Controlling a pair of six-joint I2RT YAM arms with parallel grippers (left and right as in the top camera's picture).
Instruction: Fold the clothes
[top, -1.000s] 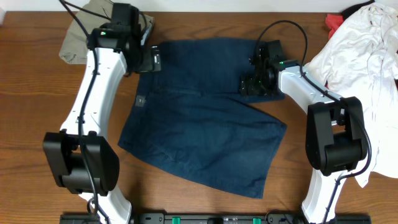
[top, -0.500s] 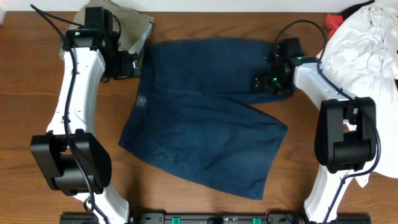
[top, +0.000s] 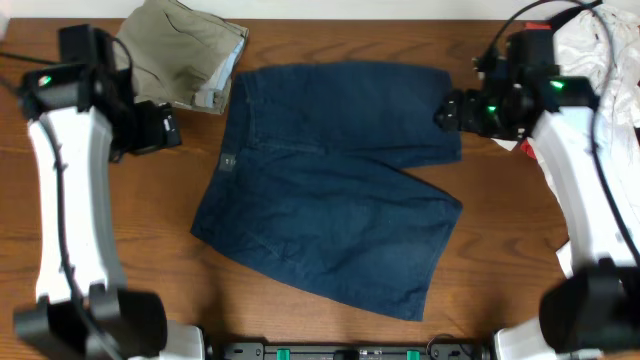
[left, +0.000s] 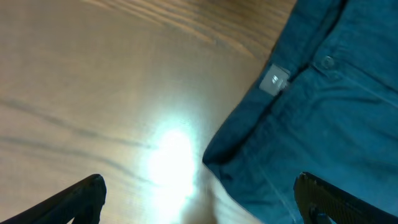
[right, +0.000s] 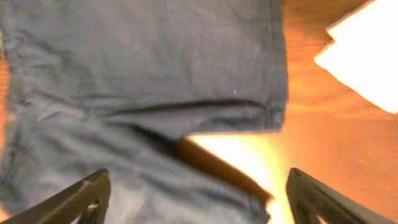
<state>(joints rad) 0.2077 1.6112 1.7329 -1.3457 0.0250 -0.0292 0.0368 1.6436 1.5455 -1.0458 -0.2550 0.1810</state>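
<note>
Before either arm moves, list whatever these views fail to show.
Left wrist, overhead: grey label on the navy shorts, blurred in one, too small in the other; print unreadable.
Overhead: white garments, cut off by the right edge and partly covered by the right arm.
Overhead: khaki garment, folded on itself; its kind is unclear.
Left wrist: table, one patch washed out by glare.

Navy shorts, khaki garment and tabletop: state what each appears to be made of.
Navy shorts: woven cotton-like twill, possibly light denim; matte, with stitched seams and soft creases. Khaki garment: similar matte woven cloth, folded, seams visible. Tabletop: wood or wood-look laminate; brown grain lines, glossy enough to reflect a light in the left wrist view.
</note>
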